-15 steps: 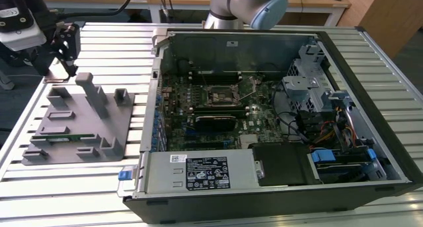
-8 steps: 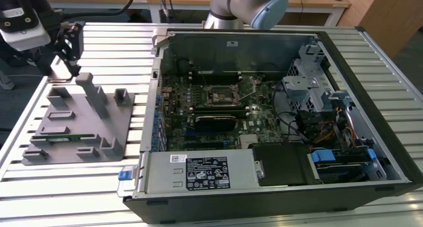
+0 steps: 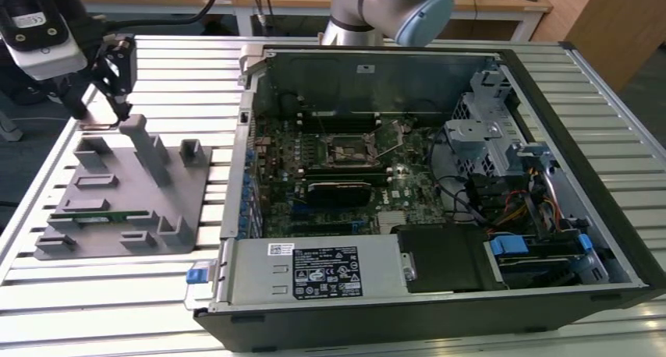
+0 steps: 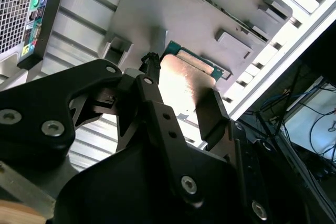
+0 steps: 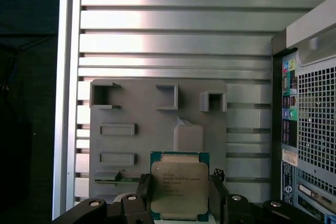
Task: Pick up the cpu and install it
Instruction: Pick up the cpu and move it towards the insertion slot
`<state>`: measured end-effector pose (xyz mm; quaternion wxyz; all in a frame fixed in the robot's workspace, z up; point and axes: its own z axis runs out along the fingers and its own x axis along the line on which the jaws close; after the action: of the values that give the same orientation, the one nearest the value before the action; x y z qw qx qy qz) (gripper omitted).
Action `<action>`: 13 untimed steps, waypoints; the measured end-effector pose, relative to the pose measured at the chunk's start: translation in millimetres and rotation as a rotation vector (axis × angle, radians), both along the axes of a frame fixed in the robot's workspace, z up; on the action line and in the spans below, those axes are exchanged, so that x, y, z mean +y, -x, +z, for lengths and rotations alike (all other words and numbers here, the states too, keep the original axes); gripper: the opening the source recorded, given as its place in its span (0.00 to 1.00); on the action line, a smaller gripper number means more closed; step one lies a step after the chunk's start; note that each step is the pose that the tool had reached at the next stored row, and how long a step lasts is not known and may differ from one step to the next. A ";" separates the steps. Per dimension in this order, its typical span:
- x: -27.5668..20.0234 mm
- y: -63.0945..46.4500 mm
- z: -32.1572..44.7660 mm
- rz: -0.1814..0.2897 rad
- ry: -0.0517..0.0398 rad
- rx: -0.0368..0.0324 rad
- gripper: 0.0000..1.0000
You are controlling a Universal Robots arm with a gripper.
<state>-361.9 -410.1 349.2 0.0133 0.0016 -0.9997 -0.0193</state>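
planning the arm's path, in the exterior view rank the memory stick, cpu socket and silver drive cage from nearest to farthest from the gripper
1. memory stick, on the gray tray by the gripper holding the cpu, exterior view's left
2. cpu socket, inside the computer case
3. silver drive cage, exterior view's right

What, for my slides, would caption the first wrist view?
Gripper clasping the cpu above the grey fixture plate, computer case alongside on the slatted table.

Dull silver metal on cpu
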 end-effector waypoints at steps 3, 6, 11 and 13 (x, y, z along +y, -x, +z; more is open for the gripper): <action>0.0 -2.4 0.0 0.000 0.0000 0.0001 0.53; 0.0 -5.1 0.0 0.000 0.0000 0.0002 0.53; 0.0 -9.1 0.0 0.000 0.0000 0.0003 0.53; 0.0 -10.9 0.0 0.000 0.0000 0.0004 0.53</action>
<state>-351.0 -410.1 349.2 0.0135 0.0016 -0.9997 -0.0193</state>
